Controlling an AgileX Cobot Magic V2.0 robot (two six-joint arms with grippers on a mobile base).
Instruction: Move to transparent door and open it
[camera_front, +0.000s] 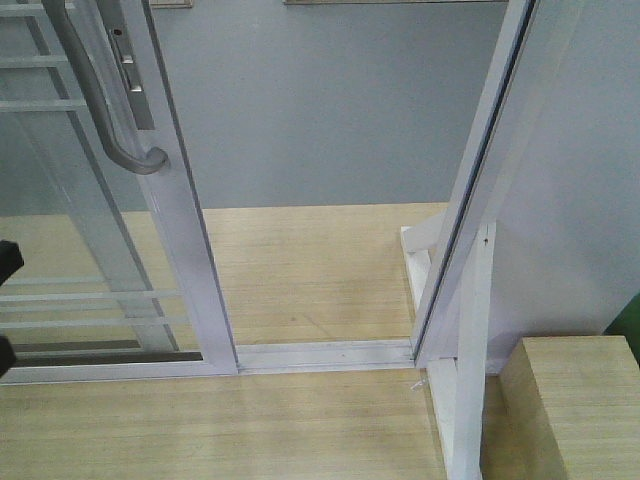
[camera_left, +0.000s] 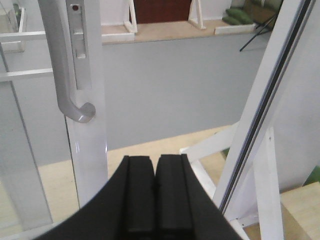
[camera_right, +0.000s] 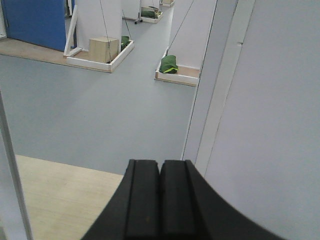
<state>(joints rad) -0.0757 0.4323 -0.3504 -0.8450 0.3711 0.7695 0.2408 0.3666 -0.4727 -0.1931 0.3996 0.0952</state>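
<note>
The transparent door (camera_front: 60, 230) stands at the left, slid aside, with a glossy white frame (camera_front: 185, 240) and thin white bars. Its curved grey pull handle (camera_front: 100, 100) and lock plate (camera_front: 128, 65) sit on the frame's edge. In the left wrist view the handle (camera_left: 62, 75) is up and left of my left gripper (camera_left: 155, 162), which is shut and empty, just right of the door frame (camera_left: 90, 150). My right gripper (camera_right: 160, 167) is shut and empty, facing the gap beside a white post (camera_right: 220, 90). A black bit of the left arm (camera_front: 8, 262) shows at the front view's left edge.
The doorway between the door and the white door-frame post (camera_front: 470, 200) is open, with a floor track (camera_front: 320, 352) across it. A wooden box (camera_front: 575, 400) stands at the lower right. White braces (camera_left: 260, 190) support the post. Grey floor lies beyond; distant stands hold green bags (camera_right: 170, 64).
</note>
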